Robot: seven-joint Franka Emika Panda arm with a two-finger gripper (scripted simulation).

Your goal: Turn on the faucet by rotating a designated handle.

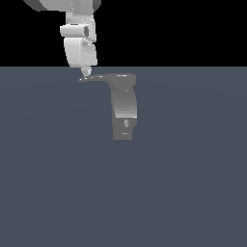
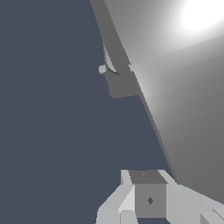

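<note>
The faucet (image 1: pixel 123 107) is a grey curved fixture standing on the dark floor near the middle of the exterior view. Its handle (image 1: pixel 99 77), a thin flat lever, sticks out from the top toward the exterior view's left and ends in a pointed tip. My gripper (image 1: pixel 85 73) hangs from the white arm directly over that tip, its fingers pressed together into one narrow point that touches or nearly touches the lever. In the wrist view the handle (image 2: pixel 175 87) fills the right side of the picture as a broad grey slab with glare. The faucet (image 2: pixel 121 85) body lies beyond it, and my gripper (image 2: pixel 146 197) holds nothing.
A flat dark blue-grey floor (image 1: pixel 58 183) stretches all around the faucet, with a black background behind it. The white arm (image 1: pixel 79 43) comes down from above, at the exterior view's left of the faucet body.
</note>
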